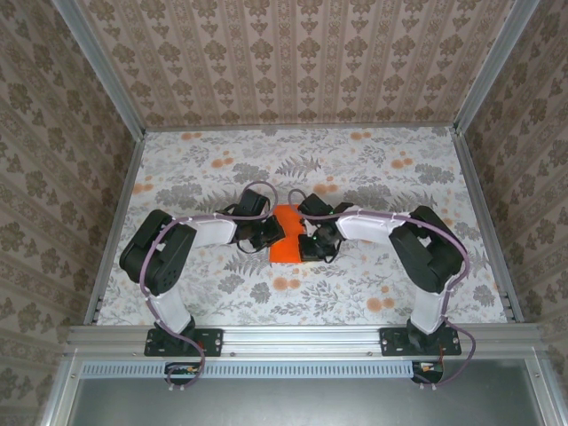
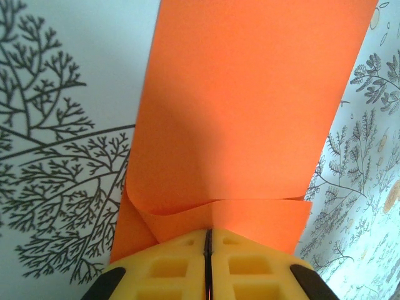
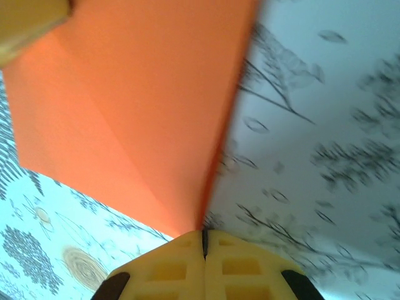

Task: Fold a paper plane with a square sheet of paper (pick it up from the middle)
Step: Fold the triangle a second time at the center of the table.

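The square sheet of paper (image 1: 286, 220) is bright orange and sits at the table's middle, between my two grippers. It reads as a folded rectangle with a creased flap, not as a paper plane's dart. In the left wrist view the paper (image 2: 250, 106) stretches away from my left gripper (image 2: 208, 232), whose yellow fingers (image 2: 169, 265) are shut on its near folded edge. My right gripper (image 3: 203, 234) is shut on a corner of the paper (image 3: 137, 106), which rises off the cloth. From above, the left gripper (image 1: 273, 235) and right gripper (image 1: 303, 241) face each other across the sheet.
A floral-print cloth (image 1: 373, 177) covers the table. Patterned walls (image 1: 293, 62) and aluminium posts (image 1: 98, 67) enclose it on three sides. A metal rail (image 1: 293, 337) carries both arm bases along the near edge. The left gripper's yellow finger (image 3: 25, 25) shows in the right wrist view.
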Controlling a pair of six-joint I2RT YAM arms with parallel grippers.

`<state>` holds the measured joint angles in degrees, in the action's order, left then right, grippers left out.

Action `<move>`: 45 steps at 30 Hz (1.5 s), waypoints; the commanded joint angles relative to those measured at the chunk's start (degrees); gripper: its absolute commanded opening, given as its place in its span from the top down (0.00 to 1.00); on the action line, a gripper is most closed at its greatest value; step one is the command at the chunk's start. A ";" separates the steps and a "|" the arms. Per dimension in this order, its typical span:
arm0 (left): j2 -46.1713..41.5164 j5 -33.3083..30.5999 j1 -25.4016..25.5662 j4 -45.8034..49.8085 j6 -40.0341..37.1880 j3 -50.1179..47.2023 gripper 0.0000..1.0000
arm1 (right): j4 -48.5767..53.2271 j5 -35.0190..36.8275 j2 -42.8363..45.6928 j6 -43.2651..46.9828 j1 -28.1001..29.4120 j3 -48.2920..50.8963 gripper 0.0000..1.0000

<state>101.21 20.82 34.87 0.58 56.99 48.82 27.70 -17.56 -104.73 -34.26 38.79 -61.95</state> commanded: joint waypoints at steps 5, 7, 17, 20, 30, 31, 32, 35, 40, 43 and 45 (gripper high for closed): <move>3.73 -4.19 -0.63 6.10 0.39 -2.59 0.91 | -3.46 -4.95 4.08 1.29 -0.64 -0.73 1.00; 3.66 -4.01 -0.60 6.10 0.31 -2.41 0.91 | -4.23 -6.21 2.08 1.21 -0.64 -2.31 1.00; 3.91 -3.92 -0.42 6.23 0.31 -2.12 0.91 | -4.93 -7.07 -5.48 2.14 -0.72 -6.35 1.00; 4.08 -4.11 -0.42 6.36 0.40 -2.30 0.91 | -4.47 -6.40 -6.09 2.57 -1.05 -5.16 1.00; 5.01 -5.16 -0.90 7.73 1.41 -2.96 0.95 | -4.90 -7.74 -1.64 3.37 -1.95 5.24 1.00; 5.05 -5.13 -0.98 7.53 1.48 -3.09 0.95 | -4.94 -7.84 -0.79 3.41 -2.07 6.34 1.00; 5.06 -5.09 -1.03 7.34 1.55 -3.24 0.95 | -4.89 -8.00 0.08 3.52 -2.11 7.30 1.00; 4.96 -4.95 -1.12 7.17 1.44 -3.29 0.95 | -4.61 -8.12 2.64 4.10 -2.53 9.21 1.00; 4.79 -3.51 -1.03 4.31 1.10 -3.51 0.95 | -5.80 -7.96 6.64 4.17 -3.19 8.66 1.00; 4.66 -1.97 -0.79 2.14 0.75 -3.32 0.95 | -7.24 -8.32 6.50 3.93 -3.19 5.75 1.00; 4.22 -1.37 -0.72 0.87 0.84 -3.16 0.94 | -7.76 -8.55 4.82 3.65 -3.10 3.65 1.00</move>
<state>101.73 22.72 34.35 -2.11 57.82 48.21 19.86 -25.76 -99.74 -31.24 35.88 -54.98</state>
